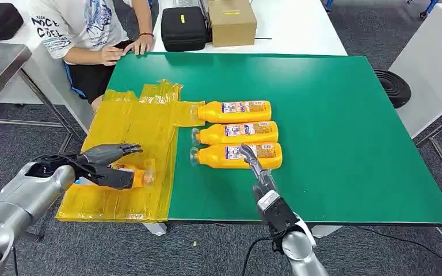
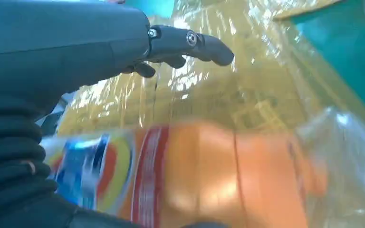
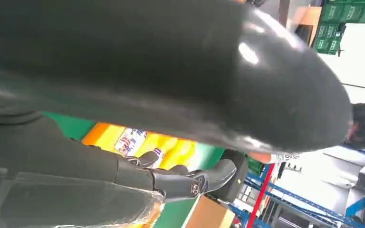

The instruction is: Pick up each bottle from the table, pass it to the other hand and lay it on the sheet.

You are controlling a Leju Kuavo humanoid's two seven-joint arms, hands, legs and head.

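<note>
Here, the left hand (image 1: 106, 167) lets go of an orange bottle (image 1: 135, 175) on the yellow sheet (image 1: 132, 129) at the table's (image 1: 351, 144) near left; upper fingers (image 2: 190, 42) arch above it. Three more bottles lie in a row mid-table: far bottle (image 1: 236, 110), middle bottle (image 1: 236, 133), near bottle (image 1: 233, 156). The right hand (image 1: 259, 172) reaches over the near bottle, fingers extended; whether they touch it is unclear. A person (image 1: 92, 29) sits at the far left.

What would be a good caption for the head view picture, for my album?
Left hand lets go of a bottle on the yellow sheet; right hand reaches for three bottles on the green table.
</note>
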